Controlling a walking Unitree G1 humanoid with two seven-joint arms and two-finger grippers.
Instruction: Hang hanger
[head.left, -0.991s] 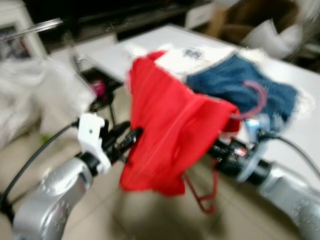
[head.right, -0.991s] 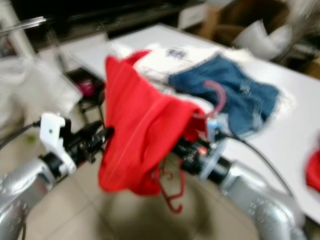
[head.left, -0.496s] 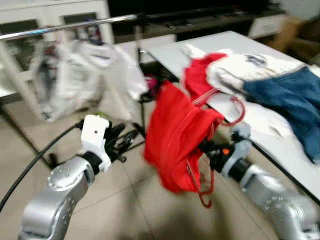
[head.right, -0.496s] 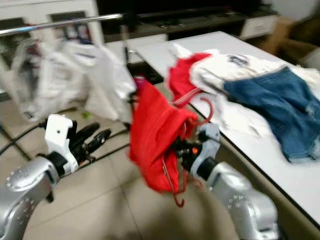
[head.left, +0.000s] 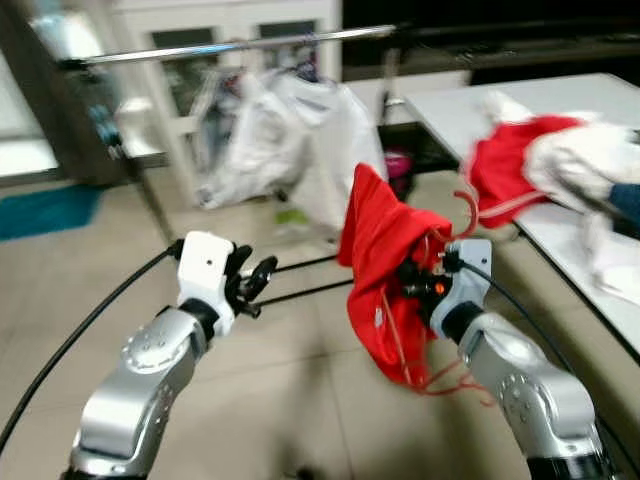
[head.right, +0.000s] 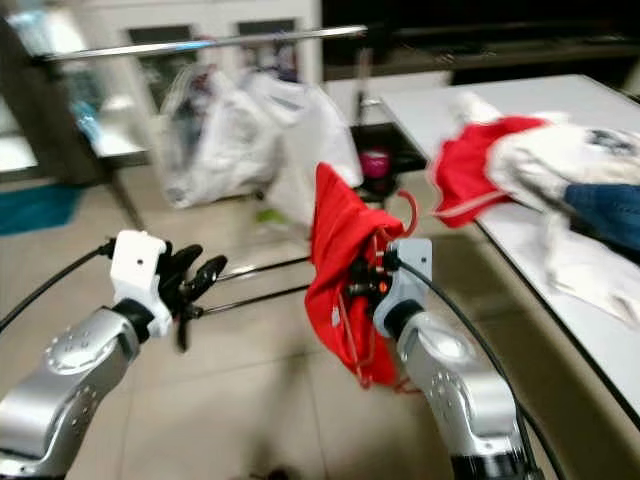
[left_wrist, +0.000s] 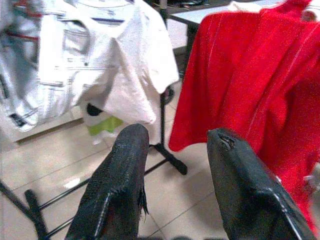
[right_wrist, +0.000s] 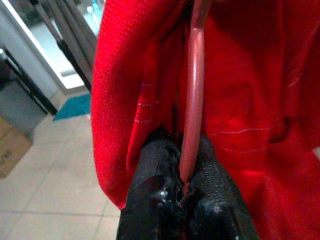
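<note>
Hanger (head.left: 462, 212), a thin red plastic one with a red garment (head.left: 385, 270) draped over it, is being carried in front of the robot by the right gripper (head.left: 412, 283), with its hook curling up above the cloth. In the left eye view the load is hanging short of the clothes rail (head.left: 240, 45), where a white shirt (head.left: 300, 130) is hanging already. A table (head.left: 450, 110) on the right is holding more red and white clothing. The left gripper (head.left: 258, 280) is hovering beside the garment without touching it.

In the right eye view the same scene is showing: the rail (head.right: 200, 44) is running across the top, well apart from the hook.

In the left wrist view the left fingers (left_wrist: 120, 180) are standing spread with nothing between them, pointing toward the white shirt and the rack's base.

In the right wrist view the right fingers (right_wrist: 150, 200) are pressing together on the hanger's red rod (right_wrist: 192, 100), cloth bunching around them.

By my judgement the hanger is light and stiff but slippery in a narrow pinch, while the soft garment is swinging freely and could slide off; holding near the hook's stem seems wisest.
</note>
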